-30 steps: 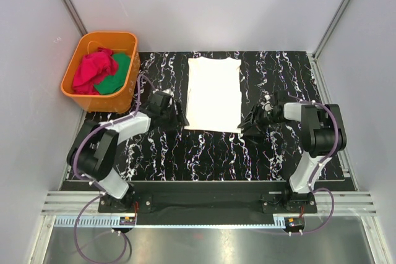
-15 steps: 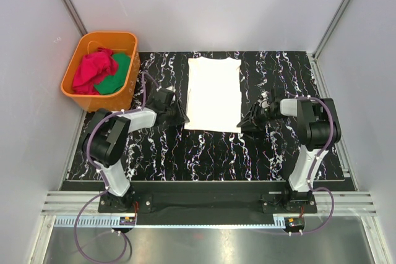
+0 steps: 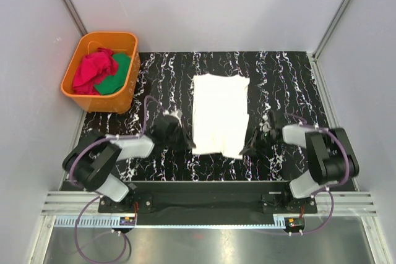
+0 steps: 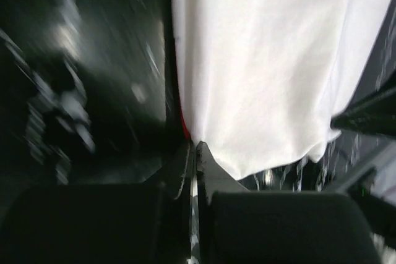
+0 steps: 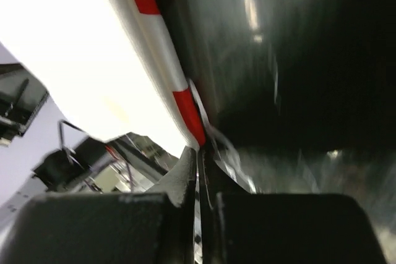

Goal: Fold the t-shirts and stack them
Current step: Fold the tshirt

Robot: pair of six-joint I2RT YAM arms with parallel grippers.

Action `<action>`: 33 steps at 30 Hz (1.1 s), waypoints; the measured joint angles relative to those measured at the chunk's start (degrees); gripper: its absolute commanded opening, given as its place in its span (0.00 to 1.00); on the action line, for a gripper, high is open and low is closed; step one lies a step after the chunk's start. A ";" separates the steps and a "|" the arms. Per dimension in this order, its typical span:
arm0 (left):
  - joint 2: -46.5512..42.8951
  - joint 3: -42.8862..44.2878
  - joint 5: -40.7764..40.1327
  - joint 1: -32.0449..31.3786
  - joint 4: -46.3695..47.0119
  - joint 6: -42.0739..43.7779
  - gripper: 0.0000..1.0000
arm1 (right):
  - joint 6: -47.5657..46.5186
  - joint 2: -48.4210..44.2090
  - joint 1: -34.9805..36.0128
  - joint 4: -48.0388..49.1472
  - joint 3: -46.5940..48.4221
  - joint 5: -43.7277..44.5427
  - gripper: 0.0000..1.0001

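The cream-white t-shirt [image 3: 219,112], folded into a rough rectangle, lies on the black marbled table [image 3: 291,85]. My left gripper [image 3: 187,144] is shut on its near left corner, and the left wrist view shows the cloth [image 4: 260,72] pinched at the jaw tips [image 4: 193,148]. At the near right corner my right gripper [image 3: 245,150] is also shut on the shirt. In the right wrist view a red-and-white edge [image 5: 185,106] runs into the closed jaws [image 5: 201,151]. A red t-shirt [image 3: 93,69] lies crumpled in the orange tub.
The orange tub [image 3: 127,94] stands at the far left corner and also holds a green cloth [image 3: 117,75]. Grey walls close in the table on three sides. Both arm bases sit on the near rail [image 3: 204,202].
Both grippers have closed on the white shirt's near corners and drawn back toward the near edge. The shirt has slid nearer with them, and its near edge has become uneven.
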 measured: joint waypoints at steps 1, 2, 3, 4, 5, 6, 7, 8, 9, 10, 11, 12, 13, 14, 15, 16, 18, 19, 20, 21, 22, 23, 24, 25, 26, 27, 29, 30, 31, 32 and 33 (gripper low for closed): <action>-2.34 -2.40 0.07 -2.64 0.17 -1.55 0.20 | 1.03 -2.86 1.31 -0.79 -2.38 0.72 0.05; -4.07 -4.26 0.02 -4.81 0.20 -2.38 0.37 | 1.84 -5.03 2.56 -1.55 -3.91 1.38 0.16; -6.25 -6.51 0.00 -7.58 0.04 -3.74 0.49 | 3.39 -7.96 4.15 -2.84 -5.66 2.36 0.36; -9.11 -8.68 0.94 -10.21 0.42 -5.97 0.59 | 4.57 -10.14 5.11 -4.22 -6.51 3.08 0.44; -11.54 -9.44 1.16 -11.91 -0.52 -6.80 0.63 | 4.72 -11.78 5.46 -5.90 -6.58 4.17 0.50; -13.77 -9.57 1.05 -13.00 -2.89 -7.02 0.67 | 4.79 -13.38 5.44 -7.30 -6.27 5.79 0.57; -15.32 -9.60 0.63 -13.27 -4.90 -6.84 0.69 | 4.83 -14.51 5.29 -9.11 -5.29 7.76 0.57; -17.11 -9.57 -0.07 -13.35 -7.72 -6.60 0.69 | 4.31 -15.02 4.96 -10.73 -3.78 9.60 0.57; -18.84 -9.35 -1.25 -13.27 -10.93 -6.10 0.69 | 3.76 -14.93 4.42 -11.80 -2.14 10.58 0.58; -20.24 -8.76 -2.60 -13.00 -14.60 -5.44 0.69 | 3.06 -14.40 3.43 -12.66 -0.04 11.17 0.58; -21.09 -7.54 -4.35 -12.37 -18.51 -4.39 0.70 | 2.10 -13.31 1.95 -13.42 2.80 11.93 0.57; -21.33 -6.51 -5.22 -11.85 -20.79 -3.76 0.70 | 1.29 -12.09 0.92 -13.38 5.18 12.17 0.57; -21.27 -4.92 -5.86 -10.36 -23.23 -2.62 0.70 | 0.63 -10.88 0.11 -13.35 7.17 12.24 0.57; -20.92 -3.32 -6.36 -8.39 -24.76 -1.46 0.68 | -0.42 -8.81 -0.48 -13.38 9.81 12.37 0.57; -20.15 -1.62 -6.58 -6.19 -25.55 -0.37 0.68 | -1.44 -6.34 -0.74 -13.20 12.59 12.66 0.57; -18.95 0.22 -6.78 -3.82 -25.81 0.79 0.66 | -2.29 -3.89 -0.81 -13.20 15.17 12.98 0.55; -15.28 3.87 -6.97 0.28 -25.42 3.06 0.56 | -3.87 1.09 -0.81 -11.72 19.47 13.22 0.52; -13.60 5.27 -6.95 1.66 -24.92 3.65 0.54 | -4.39 3.15 -0.81 -11.23 21.05 13.22 0.49; -11.04 7.08 -6.51 3.41 -24.68 4.59 0.52 | -4.94 5.29 -0.81 -10.69 22.47 13.20 0.46; -8.15 8.74 -6.01 4.74 -24.06 5.35 0.52 | -5.53 7.43 -0.79 -10.38 23.85 13.18 0.44; -5.07 10.56 -5.66 5.92 -23.58 5.97 0.51 | -6.05 9.60 -0.81 -10.19 25.14 13.16 0.42; -2.49 12.00 -5.27 6.54 -23.10 6.45 0.51 | -6.47 11.52 -0.81 -9.90 26.16 13.14 0.41; -0.28 13.07 -4.87 6.82 -22.62 6.88 0.51 | -6.82 13.09 -0.81 -9.68 26.84 13.14 0.41; 1.40 13.97 -4.39 6.84 -22.27 7.34 0.52 | -7.10 14.21 -0.79 -9.42 27.06 13.14 0.41; 2.80 14.78 -3.96 6.82 -22.25 7.72 0.51 | -7.10 14.84 -0.87 -9.44 27.10 12.37 0.42; 3.65 15.34 -3.65 6.82 -22.25 7.96 0.52 | -7.23 14.88 -0.87 -9.38 27.10 12.11 0.42; 4.90 16.46 -3.04 6.75 -22.16 8.44 0.52 | -7.72 14.91 -0.87 -9.22 27.10 11.93 0.41; 5.16 16.83 -2.95 6.73 -22.12 8.63 0.52 | -7.93 14.91 -0.87 -9.20 27.10 11.91 0.41; 5.46 17.29 -2.89 6.73 -22.03 8.87 0.50 | -8.11 14.99 -0.87 -9.14 27.12 11.87 0.41; 5.68 17.73 -2.91 6.73 -21.97 9.05 0.49 | -8.31 15.12 -0.87 -9.03 27.19 11.67 0.41; 5.92 18.16 -2.86 6.73 -21.77 9.25 0.47 | -8.39 15.23 -0.87 -8.87 27.28 11.47 0.40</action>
